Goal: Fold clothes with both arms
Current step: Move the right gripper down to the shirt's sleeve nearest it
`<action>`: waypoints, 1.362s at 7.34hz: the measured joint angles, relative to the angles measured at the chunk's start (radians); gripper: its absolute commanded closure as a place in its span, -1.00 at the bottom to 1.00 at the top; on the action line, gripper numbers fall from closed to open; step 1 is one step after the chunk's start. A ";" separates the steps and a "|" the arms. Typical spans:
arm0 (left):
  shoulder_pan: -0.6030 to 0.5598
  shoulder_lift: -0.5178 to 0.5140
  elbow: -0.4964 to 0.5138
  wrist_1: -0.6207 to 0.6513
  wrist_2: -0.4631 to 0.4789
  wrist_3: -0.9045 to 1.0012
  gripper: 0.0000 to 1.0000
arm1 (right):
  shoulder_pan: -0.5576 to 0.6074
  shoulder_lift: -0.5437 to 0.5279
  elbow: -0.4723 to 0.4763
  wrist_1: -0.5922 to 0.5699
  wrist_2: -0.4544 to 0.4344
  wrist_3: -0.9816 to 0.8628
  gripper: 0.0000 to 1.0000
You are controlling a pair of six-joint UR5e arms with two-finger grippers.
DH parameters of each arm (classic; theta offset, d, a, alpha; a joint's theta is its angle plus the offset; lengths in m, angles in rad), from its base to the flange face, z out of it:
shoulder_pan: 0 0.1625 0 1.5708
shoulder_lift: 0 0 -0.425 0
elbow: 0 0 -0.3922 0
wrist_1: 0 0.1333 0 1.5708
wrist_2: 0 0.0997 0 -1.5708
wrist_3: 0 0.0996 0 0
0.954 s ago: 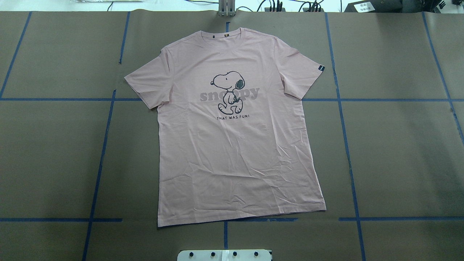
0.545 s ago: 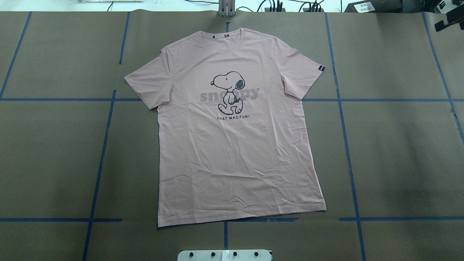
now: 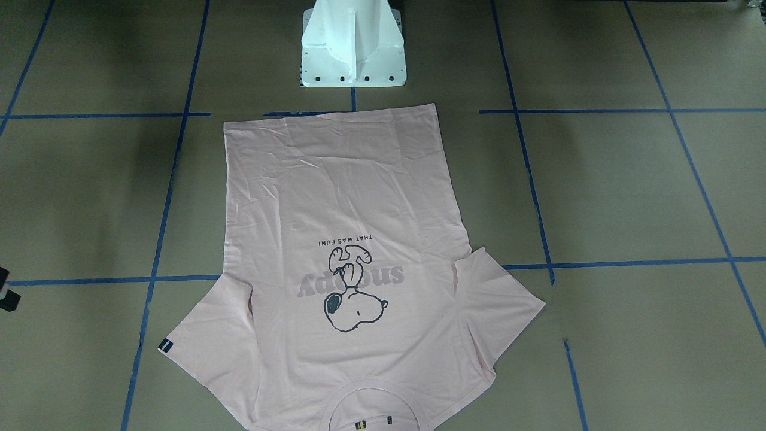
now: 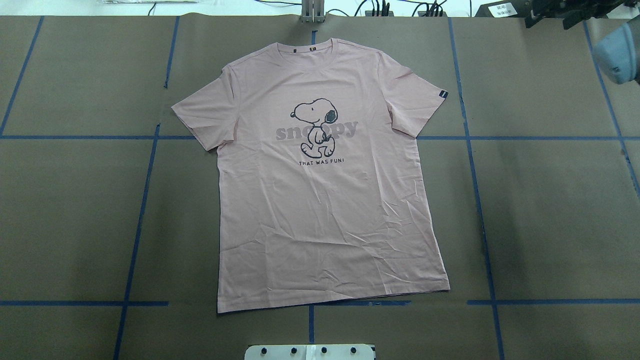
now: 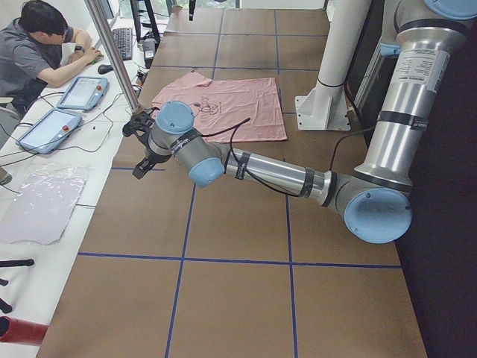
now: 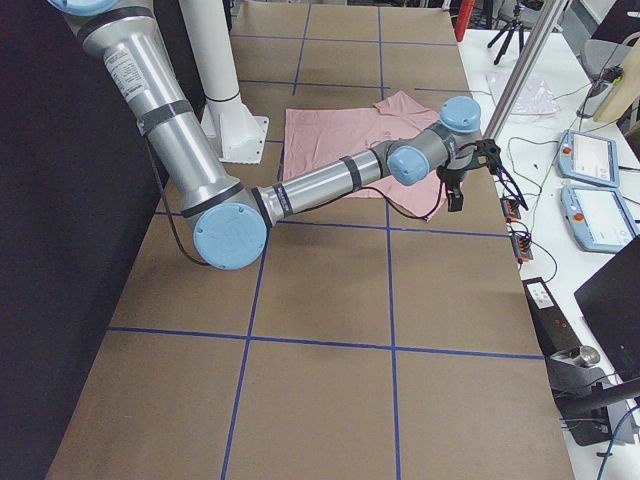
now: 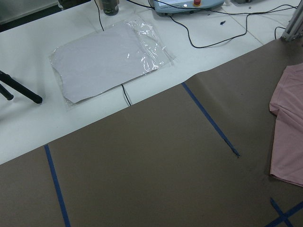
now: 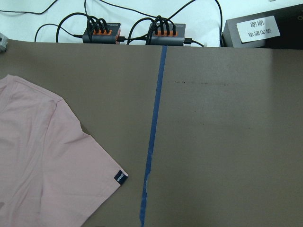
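The pale pink T-shirt (image 4: 325,200) lies flat and face up in the middle of the table, with the collar at the far edge and the Snoopy drawing (image 4: 315,125) showing. Its black sleeve tag (image 4: 442,94) also shows in the right wrist view (image 8: 120,177). My right gripper (image 4: 565,12) hangs over the far right corner, well clear of the shirt; it is open. My left gripper (image 5: 140,145) shows only in the exterior left view, beyond the shirt's left sleeve near the table's far edge; it is open.
The white pedestal base (image 3: 353,48) stands at the near edge, by the shirt's hem. Blue tape lines (image 4: 475,200) cross the brown table cover. Power strips (image 8: 102,33), a black box (image 4: 505,9), a plastic bag (image 7: 109,56), control tablets (image 5: 45,130) and an operator (image 5: 37,45) are beyond the far edge.
The right arm has come into the overhead view at the top right, and its gripper has moved left along the far edge. The shirt has not moved.
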 measured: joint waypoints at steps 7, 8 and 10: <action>0.024 -0.003 -0.007 -0.013 -0.001 -0.008 -1.00 | -0.343 0.030 -0.251 0.489 -0.455 0.486 -0.33; 0.026 -0.002 -0.007 -0.014 -0.001 -0.008 -1.00 | -0.355 0.032 -0.286 0.518 -0.476 0.491 -0.32; 0.027 -0.002 -0.007 -0.014 -0.001 -0.008 -1.00 | -0.382 0.037 -0.327 0.532 -0.514 0.493 -0.25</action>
